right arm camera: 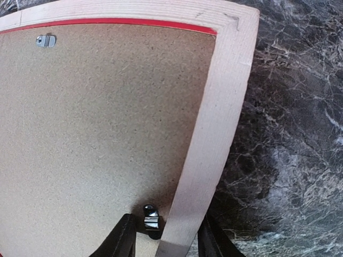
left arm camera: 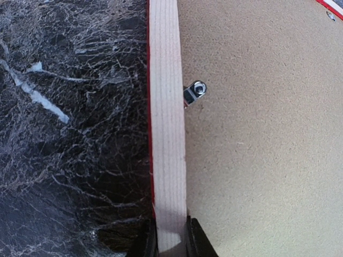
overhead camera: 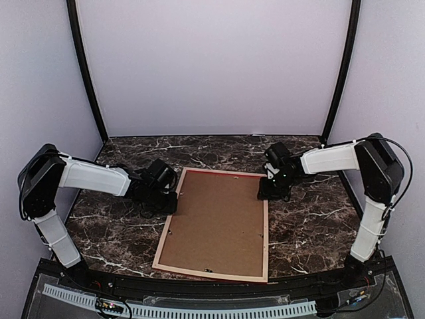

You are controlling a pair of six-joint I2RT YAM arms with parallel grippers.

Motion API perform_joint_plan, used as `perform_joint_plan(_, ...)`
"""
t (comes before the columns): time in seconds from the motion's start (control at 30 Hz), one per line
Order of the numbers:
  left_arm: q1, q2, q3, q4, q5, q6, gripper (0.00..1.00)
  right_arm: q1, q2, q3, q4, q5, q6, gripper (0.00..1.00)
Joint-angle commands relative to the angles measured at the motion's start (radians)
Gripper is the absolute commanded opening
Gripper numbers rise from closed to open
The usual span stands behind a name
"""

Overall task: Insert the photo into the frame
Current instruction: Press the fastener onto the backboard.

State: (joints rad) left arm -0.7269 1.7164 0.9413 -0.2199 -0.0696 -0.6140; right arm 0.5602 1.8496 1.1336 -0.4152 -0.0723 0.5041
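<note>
The frame (overhead camera: 167, 228) lies back-up on the table, pale wood rails showing with a thin red edge. The brown backing board (overhead camera: 216, 222) fills it. The photo is hidden. My left gripper (overhead camera: 174, 199) is at the frame's left rail. In the left wrist view the gripper (left arm camera: 171, 242) is shut on that rail (left arm camera: 167, 118), a finger tight against each side. My right gripper (overhead camera: 267, 193) is at the right rail near the far corner. In the right wrist view the gripper (right arm camera: 163, 238) is open and straddles the rail (right arm camera: 214, 134) and a metal clip (right arm camera: 151, 217).
More metal clips hold the board: one by the left rail (left arm camera: 194, 92) and one near the far rail (right arm camera: 46, 40). The dark marble table (overhead camera: 312, 219) lies on both sides of the frame. Purple walls close in the back and sides.
</note>
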Motion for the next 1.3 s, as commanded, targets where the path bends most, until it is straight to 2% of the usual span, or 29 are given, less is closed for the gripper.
perform_joint_plan(0.0,-0.011,-0.001,-0.013,-0.020,0.036,0.003,0.13,-0.012,0.042,0.025,0.020,-0.016,-0.042,0.38)
perform_joint_plan(0.5,-0.012,0.001,-0.015,-0.021,0.040,0.007,0.12,-0.056,0.077,0.014,0.049,-0.079,-0.066,0.19)
perform_joint_plan(0.67,-0.014,-0.001,-0.022,-0.019,0.042,0.004,0.12,-0.075,0.088,0.018,0.064,-0.118,-0.087,0.17)
perform_joint_plan(0.77,-0.015,-0.003,-0.025,-0.018,0.043,0.002,0.12,-0.089,0.085,0.020,0.076,-0.157,-0.094,0.19)
perform_joint_plan(0.87,-0.016,-0.003,-0.026,-0.017,0.044,0.002,0.12,-0.096,0.082,0.025,0.081,-0.185,-0.099,0.30)
perform_joint_plan(1.03,-0.017,-0.001,-0.021,-0.015,0.045,0.003,0.12,-0.102,0.082,0.042,0.067,-0.182,-0.102,0.38)
perform_joint_plan(1.27,-0.021,-0.002,-0.017,-0.017,0.047,0.001,0.12,-0.104,0.065,0.041,0.051,-0.195,-0.090,0.43)
